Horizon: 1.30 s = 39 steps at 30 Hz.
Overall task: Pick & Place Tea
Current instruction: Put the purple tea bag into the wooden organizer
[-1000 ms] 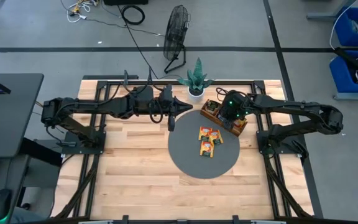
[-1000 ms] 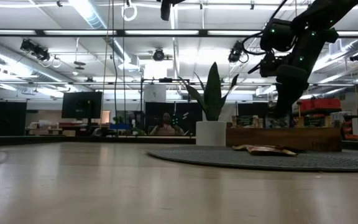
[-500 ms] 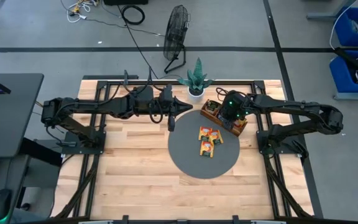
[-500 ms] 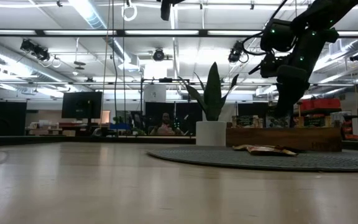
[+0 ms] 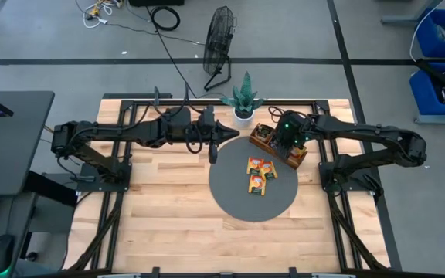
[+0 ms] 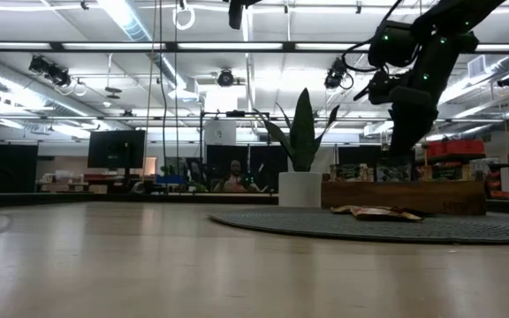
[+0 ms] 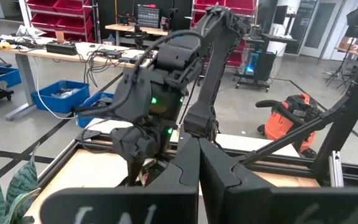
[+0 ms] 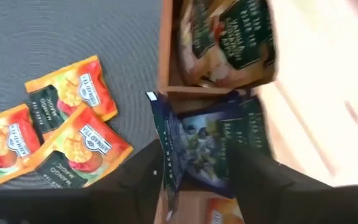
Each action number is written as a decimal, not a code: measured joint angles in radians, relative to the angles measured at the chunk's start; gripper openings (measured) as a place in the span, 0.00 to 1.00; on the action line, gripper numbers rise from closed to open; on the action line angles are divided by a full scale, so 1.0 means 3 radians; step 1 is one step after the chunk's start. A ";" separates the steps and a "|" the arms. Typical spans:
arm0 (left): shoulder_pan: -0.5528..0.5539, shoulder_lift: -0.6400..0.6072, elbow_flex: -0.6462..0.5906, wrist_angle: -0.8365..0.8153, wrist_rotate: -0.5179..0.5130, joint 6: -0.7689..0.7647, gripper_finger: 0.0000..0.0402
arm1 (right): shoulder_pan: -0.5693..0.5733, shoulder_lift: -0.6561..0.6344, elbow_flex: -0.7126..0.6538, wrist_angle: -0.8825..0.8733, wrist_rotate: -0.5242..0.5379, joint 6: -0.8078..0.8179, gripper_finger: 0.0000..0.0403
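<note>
Wooden table (image 5: 168,208) — round grey mat (image 5: 242,197)

The right arm reaches in from the table's right edge, its right gripper (image 5: 287,147) pointing down near the far edge with jaws parted. The left arm stretches along the far edge, the left gripper (image 5: 214,147) with jaws closed.

Overhead, table-level, two wrist cameras; mat (image 5: 253,185) seemingly shared.
</note>
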 joint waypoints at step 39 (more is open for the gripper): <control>-0.0020 0.0003 0.0001 -0.0069 -0.0001 -0.0024 0.01 | -0.0316 0.0013 0.0119 -0.0217 -0.0130 0.0112 0.51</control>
